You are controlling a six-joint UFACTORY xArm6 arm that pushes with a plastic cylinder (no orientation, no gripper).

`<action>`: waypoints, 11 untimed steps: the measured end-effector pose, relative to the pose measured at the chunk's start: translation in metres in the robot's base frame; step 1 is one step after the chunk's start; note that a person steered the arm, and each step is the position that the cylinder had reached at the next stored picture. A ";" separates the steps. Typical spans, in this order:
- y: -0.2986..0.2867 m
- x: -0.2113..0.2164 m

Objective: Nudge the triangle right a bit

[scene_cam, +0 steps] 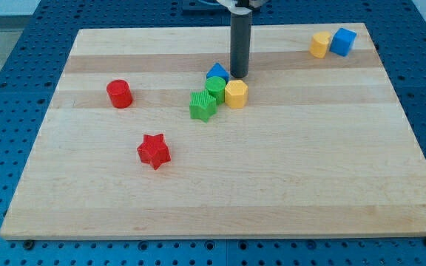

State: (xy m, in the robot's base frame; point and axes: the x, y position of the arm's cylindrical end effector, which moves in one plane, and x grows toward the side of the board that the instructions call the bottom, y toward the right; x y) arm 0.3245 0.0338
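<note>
My tip (pixel 239 76) on board (pixel 220 192), just right of blue triangle (pixel 216 72), maybe touching it, hard to tell. No jaws here, only plain rod. Triangle sits near board middle, top of 4-block bunch: green cylinder (pixel 215 89), yellow hexagon (pixel 236 94), green star (pixel 203 105) just below. Red cylinder (pixel 119 94) far left. Red star (pixel 154 151) lower left. Yellow block (pixel 319 44) and blue cube (pixel 342 41) touching, top right.

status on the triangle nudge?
My tip sits just right of the blue triangle, at its upper-right edge. Green cylinder and yellow hexagon crowd its lower side. Not nudged yet.
</note>
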 end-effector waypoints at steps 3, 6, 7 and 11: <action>-0.070 -0.024; -0.116 0.036; -0.115 0.036; -0.078 0.030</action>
State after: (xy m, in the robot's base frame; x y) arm 0.3546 -0.0445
